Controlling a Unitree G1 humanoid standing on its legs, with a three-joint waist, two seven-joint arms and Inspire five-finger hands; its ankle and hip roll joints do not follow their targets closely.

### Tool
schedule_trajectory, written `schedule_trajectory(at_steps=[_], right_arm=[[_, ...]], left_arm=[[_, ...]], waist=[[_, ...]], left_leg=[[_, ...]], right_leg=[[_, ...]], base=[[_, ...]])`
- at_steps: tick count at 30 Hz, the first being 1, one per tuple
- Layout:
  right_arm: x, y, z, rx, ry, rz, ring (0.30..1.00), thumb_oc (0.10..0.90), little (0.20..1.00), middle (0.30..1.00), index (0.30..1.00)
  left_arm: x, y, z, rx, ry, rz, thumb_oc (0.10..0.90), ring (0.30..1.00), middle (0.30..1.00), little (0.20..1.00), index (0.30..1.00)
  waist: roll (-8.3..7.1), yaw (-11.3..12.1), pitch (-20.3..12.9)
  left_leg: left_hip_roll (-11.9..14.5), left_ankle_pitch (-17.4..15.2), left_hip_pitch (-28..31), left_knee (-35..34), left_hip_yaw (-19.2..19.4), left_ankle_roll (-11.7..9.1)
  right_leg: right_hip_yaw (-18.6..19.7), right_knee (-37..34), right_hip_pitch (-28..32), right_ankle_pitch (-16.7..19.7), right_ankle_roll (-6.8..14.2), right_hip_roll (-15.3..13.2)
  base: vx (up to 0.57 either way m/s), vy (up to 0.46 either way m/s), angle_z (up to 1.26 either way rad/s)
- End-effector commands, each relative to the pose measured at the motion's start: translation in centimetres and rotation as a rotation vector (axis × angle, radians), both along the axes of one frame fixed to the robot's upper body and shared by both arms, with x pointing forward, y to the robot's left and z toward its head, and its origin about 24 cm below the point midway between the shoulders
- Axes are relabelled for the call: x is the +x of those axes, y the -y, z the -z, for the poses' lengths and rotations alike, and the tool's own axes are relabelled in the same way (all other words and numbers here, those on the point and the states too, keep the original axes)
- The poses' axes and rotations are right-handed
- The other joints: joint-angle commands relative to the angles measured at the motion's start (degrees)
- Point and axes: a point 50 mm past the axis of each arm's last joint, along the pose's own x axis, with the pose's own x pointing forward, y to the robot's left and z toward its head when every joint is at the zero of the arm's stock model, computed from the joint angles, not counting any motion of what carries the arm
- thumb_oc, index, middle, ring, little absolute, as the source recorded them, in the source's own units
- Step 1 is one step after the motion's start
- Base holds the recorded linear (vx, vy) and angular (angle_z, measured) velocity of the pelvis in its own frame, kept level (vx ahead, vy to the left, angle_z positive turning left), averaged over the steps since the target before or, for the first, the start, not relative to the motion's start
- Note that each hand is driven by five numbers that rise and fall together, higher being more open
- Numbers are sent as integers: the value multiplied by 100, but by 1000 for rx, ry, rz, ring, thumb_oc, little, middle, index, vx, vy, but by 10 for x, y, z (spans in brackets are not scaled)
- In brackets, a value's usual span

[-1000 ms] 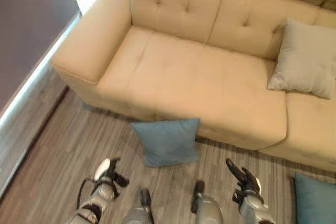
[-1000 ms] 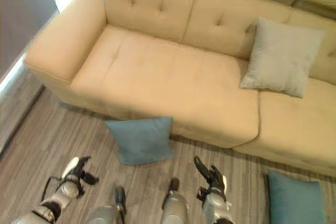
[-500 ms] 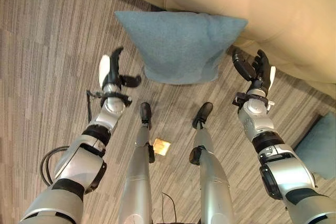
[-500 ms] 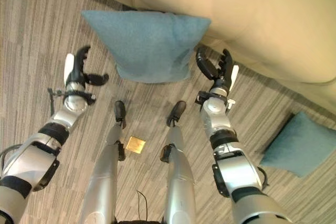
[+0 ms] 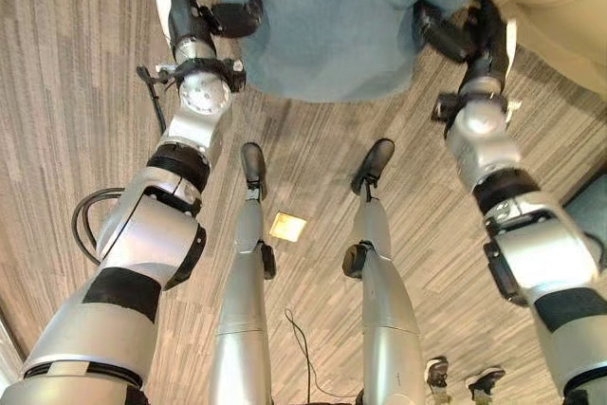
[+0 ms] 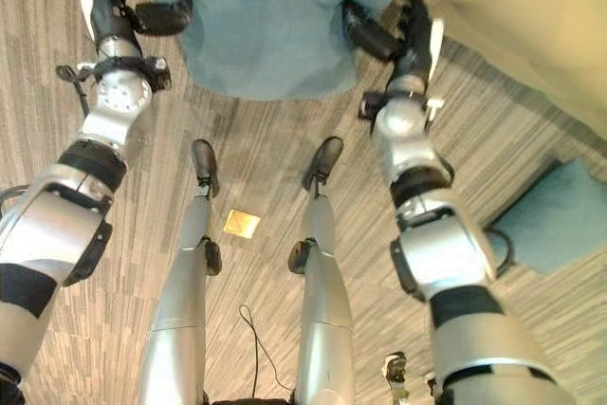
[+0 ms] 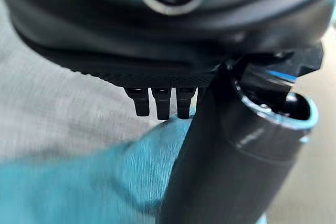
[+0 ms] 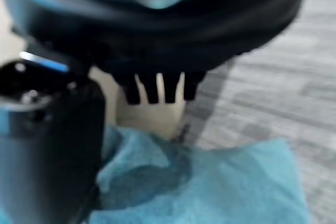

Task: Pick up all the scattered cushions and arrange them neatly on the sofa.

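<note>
Both arms reached forward; blue cushion (image 5: 332, 16) between left robot hand (image 5: 190, 16) and right robot hand (image 5: 469, 35), fingers spread, ungrasped.

Blue-grey cushion (image 5: 332, 16) at 12 o'clock from me, propped up on striped wood-look floor, soft felt-like cover, lower edge rounded, far side against base of beige sofa (image 6: 531, 16) at 1 o'clock. It sits between my two hands. Second cushion (image 6: 545, 220), teal, same fabric, on floor at 3 o'clock, well apart from first, partly cut off at edge.
</note>
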Motion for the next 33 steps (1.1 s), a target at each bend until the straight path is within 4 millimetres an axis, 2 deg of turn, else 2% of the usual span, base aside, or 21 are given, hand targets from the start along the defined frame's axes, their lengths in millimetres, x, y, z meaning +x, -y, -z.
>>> schedule_trajectory(at_steps=[1, 4, 5, 6, 9, 10, 12, 14, 15, 16, 18, 20, 22, 25, 27, 28, 29, 30, 31, 32, 33], right_arm=[[-3, -49, -8, -87, 103, -225, 300, 400, 300, 300, 300], [-3, -73, 23, -221, 31, -296, 300, 400, 300, 300, 300], [-3, -83, 28, -266, 6, -322, 300, 400, 300, 300, 300], [-4, -87, 39, -305, -21, -344, 300, 400, 300, 300, 300], [-1, -111, 43, -289, -45, -350, 300, 400, 300, 300, 300], [-1, -121, 39, -265, -46, -367, 300, 400, 300, 300, 300], [-2, -122, 46, -226, -62, -368, 300, 400, 300, 300, 300], [-4, -124, 59, -165, -89, -355, 300, 400, 300, 300, 300], [-14, -127, 76, -200, -66, -371, 300, 400, 300, 300, 300], [-26, -114, 57, -483, 163, -181, 300, 400, 300, 300, 300], [-40, -91, 93, -613, 151, -74, 300, 400, 300, 300, 300], [-49, -66, 108, -631, 118, -37, 300, 400, 300, 300, 300], [-66, -58, 144, -620, 39, -70, 300, 400, 300, 300, 300], [-97, -72, 193, -651, -52, -158, 300, 400, 300, 300, 300], [-128, -84, 240, -703, -174, -243, 300, 400, 300, 300, 300], [-150, -96, 274, -758, -302, -330, 300, 400, 300, 300, 300], [-150, -96, 274, -758, -302, -330, 300, 400, 300, 300, 300], [-157, -101, 283, -782, -350, -362, 300, 400, 300, 300, 300], [-121, -87, 233, -825, -215, -312, 300, 400, 300, 300, 300], [-120, -86, 218, -815, -156, -296, 300, 400, 300, 300, 300], [-126, -90, 214, -817, -121, -320, 300, 400, 300, 300, 300]], left_arm=[[-2, 27, 9, -43, 45, 210, 800, 900, 900, 900, 900], [-3, 60, 30, -137, 4, 346, 800, 900, 900, 900, 900], [-5, 77, 37, -177, -18, 416, 773, 860, 860, 860, 860], [-8, 86, 37, -192, -7, 456, 400, 300, 300, 300, 300], [-12, 114, 59, -269, -79, 544, 400, 300, 300, 300, 300], [-12, 117, 62, -303, -105, 552, 400, 300, 300, 300, 300], [-13, 116, 67, -345, -104, 549, 400, 300, 300, 300, 300], [-17, 114, 85, -386, -115, 539, 400, 300, 300, 300, 300], [-20, 99, 83, -403, -57, 511, 400, 300, 300, 300, 300], [-26, 84, 85, -425, 8, 471, 400, 300, 300, 300, 300], [-43, 84, 91, -413, 84, 524, 400, 300, 300, 300, 300], [-64, 81, 94, -356, 170, 581, 400, 300, 300, 300, 300], [-82, 77, 112, -345, 164, 621, 400, 300, 300, 300, 300], [-97, 61, 134, -357, 137, 601, 400, 300, 300, 300, 300], [-108, 52, 149, -384, 117, 586, 400, 300, 300, 300, 300], [-118, 49, 161, -377, 92, 596, 400, 300, 300, 300, 300], [-118, 48, 161, -377, 92, 595, 400, 300, 300, 300, 300], [-121, 46, 171, -391, 55, 591, 400, 300, 300, 300, 300], [-126, 55, 172, -382, 42, 649, 400, 300, 300, 300, 300], [-126, 58, 188, -434, -36, 670, 400, 300, 300, 300, 300], [-128, 55, 192, -432, -45, 661, 400, 300, 300, 300, 300]], waist=[[-3, -98, -354], [-51, -187, -394], [-62, -190, -400], [-57, -221, -440], [4, -167, -526], [-6, -149, -565], [-12, -142, -610], [-15, -101, -709], [-36, -142, -707], [-32, -156, -689], [44, -113, -668], [110, 30, -664], [117, 137, -688], [112, 227, -766], [132, 283, -845], [175, 314, -936], [173, 313, -925], [244, 407, -1049], [279, 516, -1123], [287, 518, -1244], [317, 491, -1282]], left_leg=[[92, -209, 503, -1098, -207, -372], [80, -204, 540, -1093, -168, -357], [64, -196, 546, -1082, -173, -347], [56, -191, 555, -1071, -177, -340], [6, -203, 647, -1033, -178, -318], [-5, -219, 670, -1013, -187, -303], [-3, -244, 699, -975, -191, -299], [-18, -334, 848, -837, -220, -279], [-7, -352, 941, -802, -186, -273], [3, -372, 1101, -784, -140, -266], [-10, -452, 1370, -684, -138, -235], [-37, -599, 1699, -515, -188, -212], [-82, -776, 1980, -254, -173, -159], [-111, -1095, 2507, 90, -173, -58], [-117, -1304, 2937, 297, -126, -14], [-231, -1384, 3277, 497, -84, 115], [-233, -1386, 3294, 496, -84, 115], [-238, -1623, 3655, 525, -119, 115], [-293, -1699, 3905, 588, -168, 174], [-409, -1647, 4079, 587, -191, 314], [-436, -1718, 4377, 540, -124, 414]], right_leg=[[171, 209, 847, -1176, 1273, -417], [193, 145, 856, -1140, 1255, -361], [166, 141, 866, -1144, 1237, -351], [149, 138, 889, -1141, 1222, -339], [149, 167, 978, -1169, 1187, -331], [129, 173, 1022, -1170, 1172, -330], [116, 181, 1081, -1176, 1161, -329], [75, 225, 1314, -1213, 1127, -326], [96, 247, 1379, -1204, 1131, -338], [117, 280, 1511, -1202, 1134, -346], [42, 345, 1815, -1252, 1128, -394], [-38, 438, 2192, -1340, 1103, -426], [-97, 505, 2560, -1365, 1070, -488], [-102, 534, 3208, -1398, 1056, -581], [-135, 592, 3726, -1435, 1065, -660], [-212, 746, 4101, -1410, 1029, -842], [-214, 743, 4118, -1410, 1030, -843], [-190, 913, 4396, -1547, 1081, -862], [-255, 1238, 4563, -1520, 1089, -1000], [-263, 1587, 4566, -1395, 1013, -1134], [-244, 1951, 4626, -1253, 1037, -1270]], base=[[7, 72, 1], [6, 41, -4], [0, 7, -9], [-2, 8, -6], [0, 6, -2], [0, 0, 0], [0, 0, 0], [-6, 7, -3], [-19, 64, -6], [-32, 87, -5], [-32, 15, 0], [-34, 1, 4], [-35, 40, 5], [-6, 98, -4], [70, 207, -11], [74, 208, 10], [203, 207, 11], [243, 92, 0], [303, 170, -1], [221, 202, 9], [199, 275, 26]])
